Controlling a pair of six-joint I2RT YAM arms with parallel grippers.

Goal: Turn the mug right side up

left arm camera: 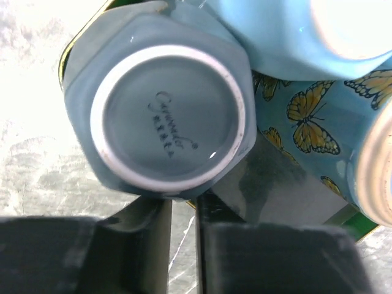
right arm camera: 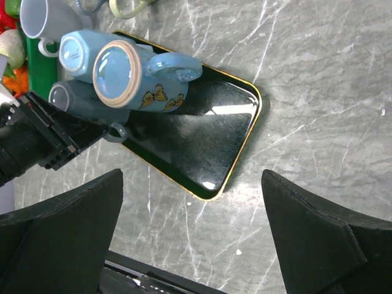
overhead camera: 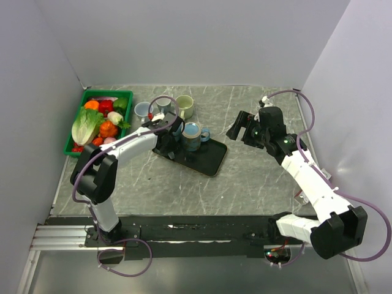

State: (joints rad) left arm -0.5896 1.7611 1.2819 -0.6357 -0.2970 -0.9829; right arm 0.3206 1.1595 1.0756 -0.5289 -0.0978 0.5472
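The left arm (overhead camera: 131,144) reaches from its base to the near-left corner of the black gold-rimmed tray (overhead camera: 211,160), wrist tipped down over the grey-blue faceted mug (left arm camera: 165,116). That mug stands upside down on the tray, base up, just beside the blue butterfly mug (overhead camera: 191,136). The left jaws sit narrow against its side; whether they pinch anything cannot be told. The right arm (overhead camera: 306,171) bends inward, and the right jaws spread wide above the grey marble worktop (overhead camera: 257,184), right of the tray.
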